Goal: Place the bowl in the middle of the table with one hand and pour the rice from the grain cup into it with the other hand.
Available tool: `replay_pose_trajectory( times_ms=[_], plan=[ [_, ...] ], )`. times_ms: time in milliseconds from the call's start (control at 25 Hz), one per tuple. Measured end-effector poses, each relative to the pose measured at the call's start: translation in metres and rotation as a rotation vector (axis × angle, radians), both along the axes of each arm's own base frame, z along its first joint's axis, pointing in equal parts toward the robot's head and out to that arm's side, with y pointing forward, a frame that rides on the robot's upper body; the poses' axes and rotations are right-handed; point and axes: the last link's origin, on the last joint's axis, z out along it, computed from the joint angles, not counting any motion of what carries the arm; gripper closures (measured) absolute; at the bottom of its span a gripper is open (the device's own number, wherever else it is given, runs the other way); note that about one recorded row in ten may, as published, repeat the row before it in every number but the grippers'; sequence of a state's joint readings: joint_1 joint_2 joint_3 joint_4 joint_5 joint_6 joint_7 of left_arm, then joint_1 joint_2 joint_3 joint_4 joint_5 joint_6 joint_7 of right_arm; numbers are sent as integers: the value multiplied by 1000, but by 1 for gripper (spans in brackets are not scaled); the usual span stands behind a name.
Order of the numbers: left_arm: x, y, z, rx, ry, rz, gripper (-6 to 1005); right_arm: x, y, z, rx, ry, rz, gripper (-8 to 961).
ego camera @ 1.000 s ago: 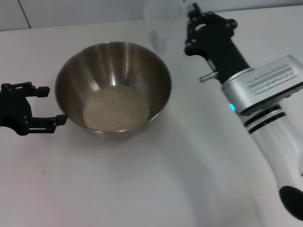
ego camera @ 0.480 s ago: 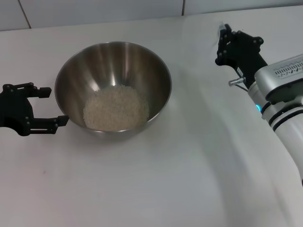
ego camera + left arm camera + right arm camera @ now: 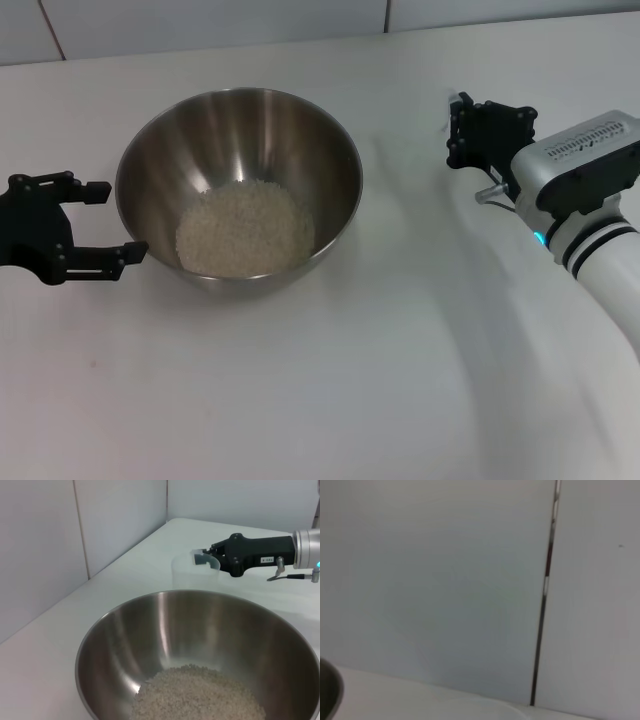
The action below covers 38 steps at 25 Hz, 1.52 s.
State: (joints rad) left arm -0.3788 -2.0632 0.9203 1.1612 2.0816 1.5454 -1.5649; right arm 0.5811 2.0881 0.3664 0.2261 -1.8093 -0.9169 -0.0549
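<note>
Bowl (image 3: 239, 185) of rice (image 3: 245, 230) sat mid-table (image 3: 330, 400); wide bare surface at 6 o'clock. Left gripper (image 3: 85, 232) at 9 o'clock gaped, empty; right gripper (image 3: 206, 557) at 2 o'clock clamped grain cup (image 3: 195, 572). The cup showed no label.

I'm getting bright, even, diffuse light with only faint shadows. The bowl (image 3: 238, 187) drops a thin shadow toward 6 o'clock, and soft vertical glare streaks its inner wall. The right arm (image 3: 585, 225) throws a pale smear toward 7 o'clock. My right wrist view is hazy and soft.
</note>
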Motion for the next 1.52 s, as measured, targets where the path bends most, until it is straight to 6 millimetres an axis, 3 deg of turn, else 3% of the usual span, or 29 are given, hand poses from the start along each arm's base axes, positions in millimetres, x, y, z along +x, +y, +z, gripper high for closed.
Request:
replay_pose_trajectory(
  times_ms=[200, 600, 840, 1200, 1400, 1520],
  plan=[
    [0, 1, 0, 8, 2, 1, 135, 0, 2, -4, -28, -14, -10, 950],
    [0, 1, 0, 7, 2, 2, 135, 4, -7, -8, -38, 7, -30, 860],
    [-1, 0, 1, 6, 3, 4, 135, 9, -19, -13, -55, 18, -34, 683],
    [-4, -2, 1, 7, 4, 12, 135, 21, -48, -10, -29, 45, -23, 272],
    [-4, -1, 1, 6, 3, 12, 135, 32, -69, 8, 66, 125, -6, 160],
    [-4, -1, 1, 6, 3, 12, 135, 28, -86, 31, 112, 218, 122, 127]
  ],
)
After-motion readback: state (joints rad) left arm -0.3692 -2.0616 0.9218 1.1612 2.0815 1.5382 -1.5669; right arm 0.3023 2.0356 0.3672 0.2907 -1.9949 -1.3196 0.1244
